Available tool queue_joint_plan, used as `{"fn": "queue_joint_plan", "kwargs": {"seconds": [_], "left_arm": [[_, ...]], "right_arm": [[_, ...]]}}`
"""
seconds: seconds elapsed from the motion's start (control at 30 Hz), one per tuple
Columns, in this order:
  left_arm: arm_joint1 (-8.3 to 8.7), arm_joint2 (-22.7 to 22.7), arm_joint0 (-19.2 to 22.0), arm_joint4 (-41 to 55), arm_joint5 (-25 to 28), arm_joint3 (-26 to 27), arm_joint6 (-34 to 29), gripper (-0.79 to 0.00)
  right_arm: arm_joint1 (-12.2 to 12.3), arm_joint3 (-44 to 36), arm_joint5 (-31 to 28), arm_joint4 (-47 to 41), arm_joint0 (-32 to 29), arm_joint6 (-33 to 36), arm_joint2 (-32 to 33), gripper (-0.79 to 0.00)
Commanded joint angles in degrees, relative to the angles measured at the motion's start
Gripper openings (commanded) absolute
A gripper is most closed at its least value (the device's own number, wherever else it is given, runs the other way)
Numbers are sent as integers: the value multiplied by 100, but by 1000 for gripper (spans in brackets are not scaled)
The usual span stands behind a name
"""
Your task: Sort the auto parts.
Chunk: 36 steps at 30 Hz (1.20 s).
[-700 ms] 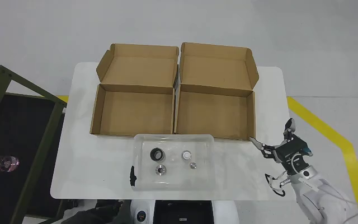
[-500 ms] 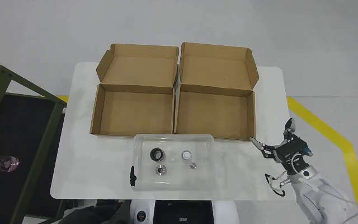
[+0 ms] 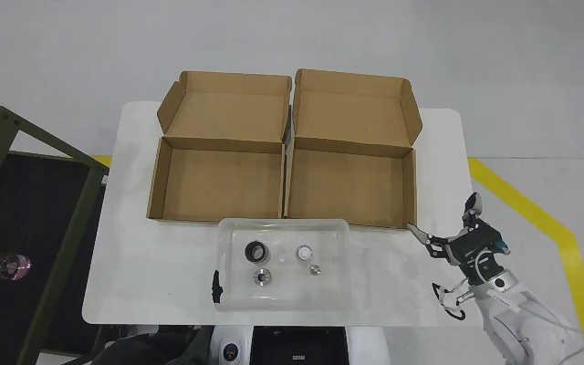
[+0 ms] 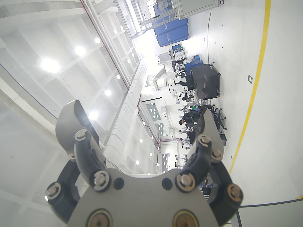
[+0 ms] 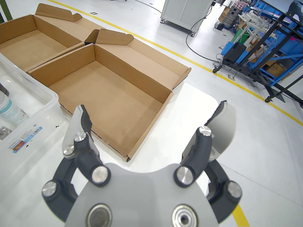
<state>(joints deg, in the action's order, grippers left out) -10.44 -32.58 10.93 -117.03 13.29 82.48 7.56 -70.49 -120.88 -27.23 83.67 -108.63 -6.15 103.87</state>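
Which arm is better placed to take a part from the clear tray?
Right, probably: the right gripper is open over the table near the clear tray, while the left gripper points away into the room.

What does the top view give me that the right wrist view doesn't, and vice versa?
Top view adds the whole clear bin with its black ring and larger silver part, plus a black piece at the bin's edge. Right wrist view adds the workshop behind, with a wheeled grey cabinet. Both share the left box and right box, both empty, the white part in the bin, and the open right hand.
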Motion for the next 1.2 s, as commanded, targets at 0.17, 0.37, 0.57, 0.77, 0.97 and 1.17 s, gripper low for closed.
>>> {"fn": "queue_joint_plan", "kwargs": {"seconds": [0.17,0.37,0.57,0.77,0.97,1.17], "left_arm": [[0,0,0,0,0,0,0,0],[0,0,0,0,0,0,0,0],[0,0,0,0,0,0,0,0],[0,0,0,0,0,0,0,0],[0,0,0,0,0,0,0,0],[0,0,0,0,0,0,0,0]], "right_arm": [[41,105,-767,-491,367,721,-463,0],[73,133,-1281,-755,812,1223,-996,0],[88,109,-1616,-982,1261,1639,-1606,0],[102,163,-1988,-965,1672,1934,-2252,0],[130,233,-2327,-918,1940,2238,-2689,0],[167,297,-2532,-883,2107,2544,-2961,0]]}}
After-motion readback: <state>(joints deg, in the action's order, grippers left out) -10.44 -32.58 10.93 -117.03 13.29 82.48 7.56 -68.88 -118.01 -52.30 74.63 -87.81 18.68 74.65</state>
